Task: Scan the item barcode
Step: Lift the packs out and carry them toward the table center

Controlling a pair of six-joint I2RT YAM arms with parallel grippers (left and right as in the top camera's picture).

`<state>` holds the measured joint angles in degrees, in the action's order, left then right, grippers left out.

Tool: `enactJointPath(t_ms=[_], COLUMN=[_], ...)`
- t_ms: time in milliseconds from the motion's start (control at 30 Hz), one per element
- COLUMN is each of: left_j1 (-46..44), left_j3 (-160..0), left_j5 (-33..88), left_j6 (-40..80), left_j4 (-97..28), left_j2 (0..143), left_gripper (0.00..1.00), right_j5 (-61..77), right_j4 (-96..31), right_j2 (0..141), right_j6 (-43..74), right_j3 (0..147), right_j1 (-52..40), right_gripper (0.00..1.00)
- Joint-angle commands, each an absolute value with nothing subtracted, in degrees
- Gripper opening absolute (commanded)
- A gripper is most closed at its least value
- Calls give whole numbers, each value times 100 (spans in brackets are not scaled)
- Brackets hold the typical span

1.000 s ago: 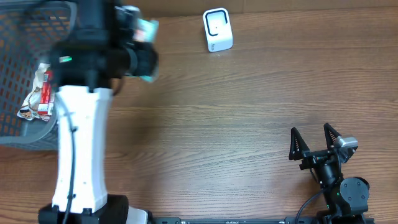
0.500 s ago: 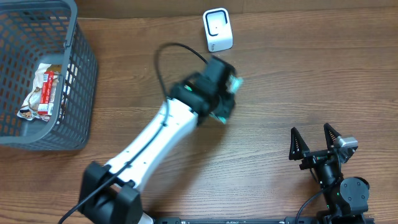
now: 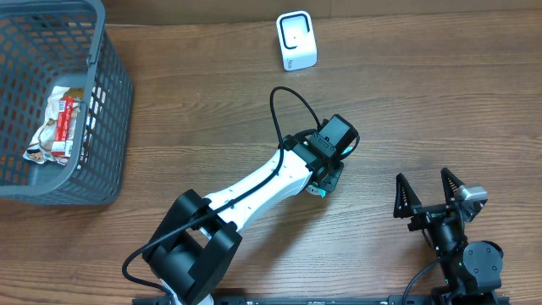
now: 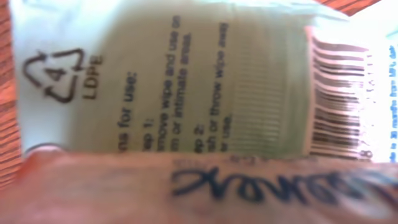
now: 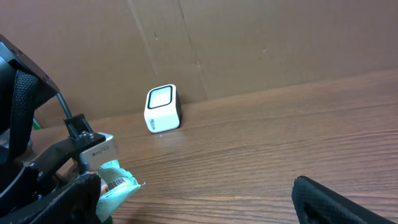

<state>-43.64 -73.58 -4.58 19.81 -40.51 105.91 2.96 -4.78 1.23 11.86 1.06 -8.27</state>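
The item is a pale green wipe packet (image 4: 186, 81) that fills the left wrist view, its barcode (image 4: 339, 93) at the right edge. A pinkish part of the packet with Kleenex printed on it shows in front. From overhead, my left gripper (image 3: 326, 176) is low over the table's middle, with a teal corner of the packet (image 3: 318, 188) showing under it. The white scanner (image 3: 296, 41) stands at the back, well apart from the packet. My right gripper (image 3: 430, 196) rests open and empty at the front right.
A grey mesh basket (image 3: 110, 102) sits at the back left with snack packets (image 3: 58, 127) inside. In the right wrist view the scanner (image 5: 163, 109) stands before a brown cardboard wall, and the packet (image 5: 115, 183) sticks out beside the left arm.
My left arm swung from over the basket to the table's middle and came down, carrying the packet. The right arm has not moved.
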Motion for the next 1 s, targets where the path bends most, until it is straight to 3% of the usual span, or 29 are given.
enactJointPath(t_ms=[0,100,133,967], left_j1=[-4351,-4348,-4348,-4198], left_j3=[-7387,-7387,-7387,-7942], left_j5=[-451,-325,-268,-189], left_j6=[2102,2097,2097,1710], left_j4=[-4021,-4023,-4025,-4823], left_j2=[10689,10689,10687,9721], left_gripper=[72,97,100,100], right_j5=[261,261,261,261], right_j4=[-464,-464,-464,-464], right_j2=[115,115,115,115], right_j6=[1203,1203,1203,1203], right_j3=[47,47,47,47], right_j1=[-801,-801,-801,-801], right_gripper=[100,100,100,100])
